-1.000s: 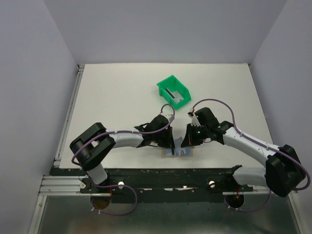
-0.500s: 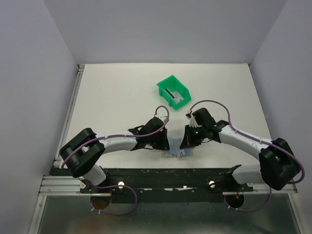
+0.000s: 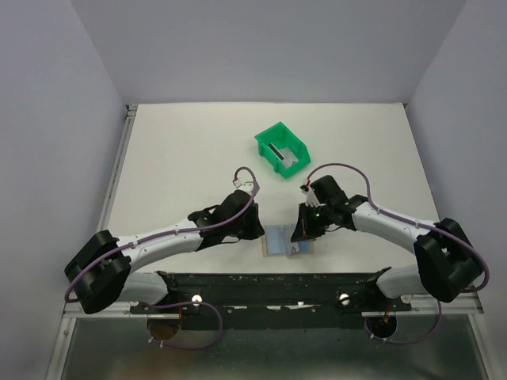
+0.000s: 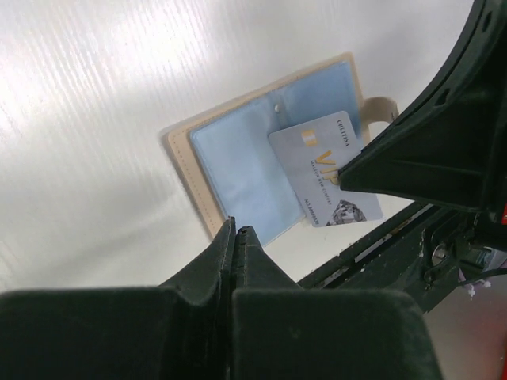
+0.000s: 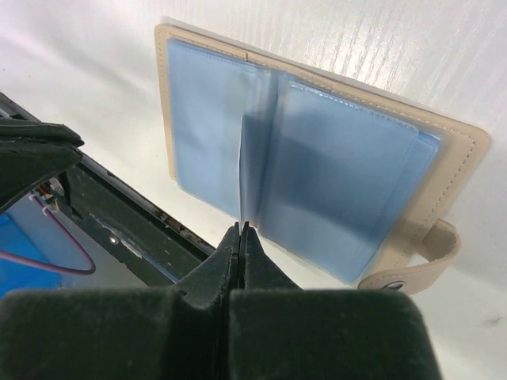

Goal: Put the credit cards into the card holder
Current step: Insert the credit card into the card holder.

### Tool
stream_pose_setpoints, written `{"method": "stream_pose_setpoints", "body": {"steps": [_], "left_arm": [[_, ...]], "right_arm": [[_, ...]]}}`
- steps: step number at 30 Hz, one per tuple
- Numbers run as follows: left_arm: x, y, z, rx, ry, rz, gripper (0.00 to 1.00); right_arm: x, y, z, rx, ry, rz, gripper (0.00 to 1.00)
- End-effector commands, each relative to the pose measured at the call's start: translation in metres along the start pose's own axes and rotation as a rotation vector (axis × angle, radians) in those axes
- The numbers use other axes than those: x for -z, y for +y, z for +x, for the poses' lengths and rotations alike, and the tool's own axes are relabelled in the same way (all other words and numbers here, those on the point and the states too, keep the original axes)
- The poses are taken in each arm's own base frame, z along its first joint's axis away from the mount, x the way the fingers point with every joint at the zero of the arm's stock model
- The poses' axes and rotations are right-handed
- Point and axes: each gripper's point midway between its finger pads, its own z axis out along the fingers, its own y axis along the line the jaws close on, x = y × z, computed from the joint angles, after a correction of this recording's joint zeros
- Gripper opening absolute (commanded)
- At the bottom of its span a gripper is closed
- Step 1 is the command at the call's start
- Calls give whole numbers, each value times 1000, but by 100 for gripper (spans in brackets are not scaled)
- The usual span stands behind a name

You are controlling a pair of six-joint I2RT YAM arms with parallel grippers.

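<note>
Right tool (image 5: 240, 227) — tight on card (image 4: 321, 168)

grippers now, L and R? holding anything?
Left gripper: closed, holding nothing.
Right gripper: closed on a credit card, held on edge over the open card holder.

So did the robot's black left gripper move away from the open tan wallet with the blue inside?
Yes. The black left gripper has slid left, off the open tan card holder, and is now beside its left edge.
</note>
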Motion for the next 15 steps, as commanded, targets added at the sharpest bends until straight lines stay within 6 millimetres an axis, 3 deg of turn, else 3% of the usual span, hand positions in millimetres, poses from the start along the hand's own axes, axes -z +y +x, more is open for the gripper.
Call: {"method": "stream_pose_setpoints", "body": {"steps": [1,6,15], "left_arm": [[-6,-12,-20,-59,-48,9,0],[-22,-14,-11,-54,5,26,0],[-24,-3,0,-33,22,8,0]], "right_arm": [[0,-1,-4,-8,-45,-7,0],[12,-6,-15,-19,-150,38,0],[26,-11,-21,-11,-223,20,0]]}}
